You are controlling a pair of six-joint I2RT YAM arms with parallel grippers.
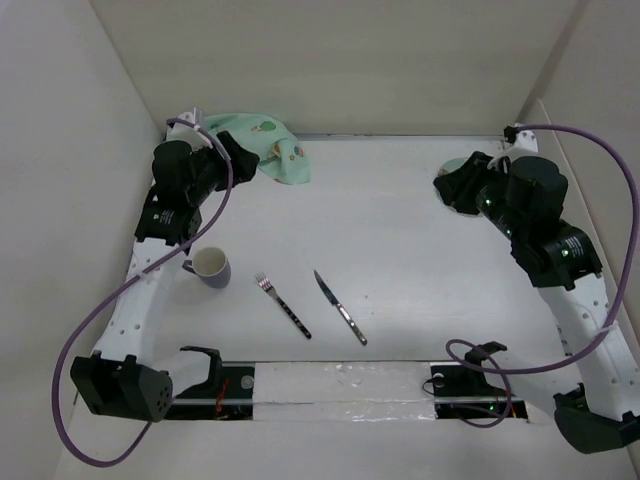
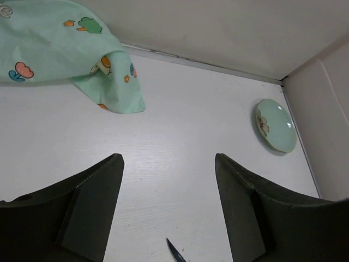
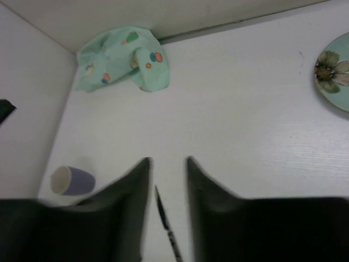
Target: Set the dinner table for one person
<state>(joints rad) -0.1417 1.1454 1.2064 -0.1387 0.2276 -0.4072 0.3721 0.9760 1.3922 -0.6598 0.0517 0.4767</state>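
Top external view: the dinner table (image 1: 400, 230) spans the frame beneath both arms. Left gripper (image 2: 168, 164): jaws wide apart. Right gripper (image 3: 168, 164): jaws narrowly apart. Fork (image 1: 284, 306) and knife (image 1: 340, 308) lie near its front edge.

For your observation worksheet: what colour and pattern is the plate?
The plate is pale green with a flower motif; right wrist view.

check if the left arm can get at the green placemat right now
Probably yes. The left tool is open and empty, and the placemat lies bunched just ahead, off to one side, by the far wall. Only bare table lies between them, with nothing in the way.
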